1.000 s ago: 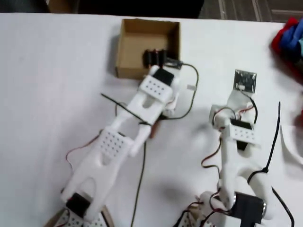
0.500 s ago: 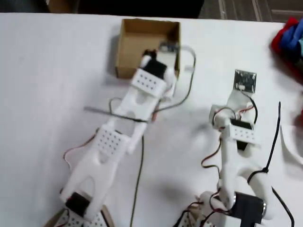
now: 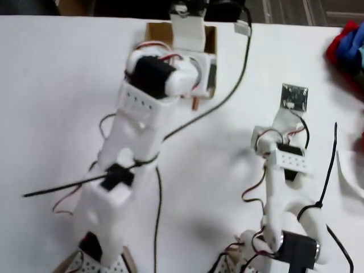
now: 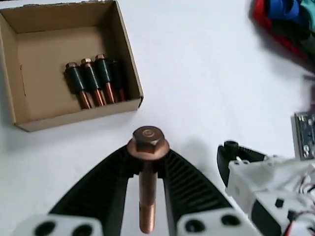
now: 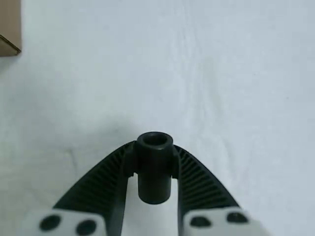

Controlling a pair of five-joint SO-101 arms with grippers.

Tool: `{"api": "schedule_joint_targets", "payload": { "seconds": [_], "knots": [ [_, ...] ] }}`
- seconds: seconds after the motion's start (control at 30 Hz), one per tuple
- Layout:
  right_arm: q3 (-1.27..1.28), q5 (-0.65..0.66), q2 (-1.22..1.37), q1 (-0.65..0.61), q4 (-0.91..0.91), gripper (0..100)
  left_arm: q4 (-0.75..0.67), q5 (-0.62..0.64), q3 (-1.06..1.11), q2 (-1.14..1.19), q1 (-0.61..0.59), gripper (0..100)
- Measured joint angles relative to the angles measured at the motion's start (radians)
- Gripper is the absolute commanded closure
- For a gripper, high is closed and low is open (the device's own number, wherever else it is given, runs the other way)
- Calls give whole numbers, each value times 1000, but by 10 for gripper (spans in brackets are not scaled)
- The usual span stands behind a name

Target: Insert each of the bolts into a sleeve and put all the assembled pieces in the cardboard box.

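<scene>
A white left arm (image 3: 136, 125) and a white right arm (image 3: 281, 170) stand side by side on a white worktop (image 4: 206, 88). The left pincer (image 4: 147, 156) has its ribbed black fingers (image 4: 106, 189) clenched on a copper-coloured, hex-headed metal bolt (image 4: 147, 206). The bolt stands upright between the fingertips, its hexagonal head on top and its smooth shaft pointing down below them. Beyond the tips, an open, square, brown cardboard box (image 4: 129, 59) sits on the worktop. Inside it, side by side against one wall, lie the assembled pieces (image 4: 91, 78). Each is a short black tube with a copper head at one end and a copper shaft poking out of the other. Three are plain to see. A fourth, darker one lies in the wall's shadow and is harder to make out. From above, the left arm rises in front of the box (image 3: 156, 31) and covers much of it. The right pincer (image 5: 154, 153) is closed around a short black cylindrical sleeve (image 5: 154, 179). The sleeve is matte and hollow, and its round opening sits at the fingertips. It is held just above the bare worktop (image 5: 221, 73), and a corner of the box (image 5: 7, 29) shows well off to one side. Red and blue objects (image 3: 347, 42) lie at the far edge of the worktop.
</scene>
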Motion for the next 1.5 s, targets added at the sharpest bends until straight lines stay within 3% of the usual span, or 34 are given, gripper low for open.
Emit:
{"api": "schedule_joint_targets", "payload": {
  "seconds": [0.13, 0.27, 0.47, 0.67, 0.83, 0.97, 1.13, 1.27, 1.4, 1.5],
  "knots": [
    [0, 0, 0, 0, 0, 978, 0, -2, 336, -241, 28, 976],
    [0, 0, 0, 0, 0, 978, -141, 0, 637, -445, 3, 976],
    [6, 0, 0, -60, -55, 978, -654, -2, 1097, -488, -109, 976],
    [61, 0, -6, -149, -155, 978, -1192, -3, 1452, -486, -135, 976],
    [143, 0, -72, -229, -233, 978, -1430, -20, 1571, -535, -146, 976],
    [298, 0, -110, -278, -453, 978, -1468, -103, 1672, -677, -138, 976],
    [537, 0, -121, -287, -977, 978, -1493, -138, 1791, -862, -114, 976],
    [605, 0, -84, -292, -1358, 978, -1631, -138, 1792, -876, -72, 975],
    [606, 0, 21, -318, -1514, 978, -1771, -150, 1791, -827, 12, 975],
    [606, 0, 124, -353, -1625, 978, -1817, -236, 1792, -795, 77, 975]
  ]
}}
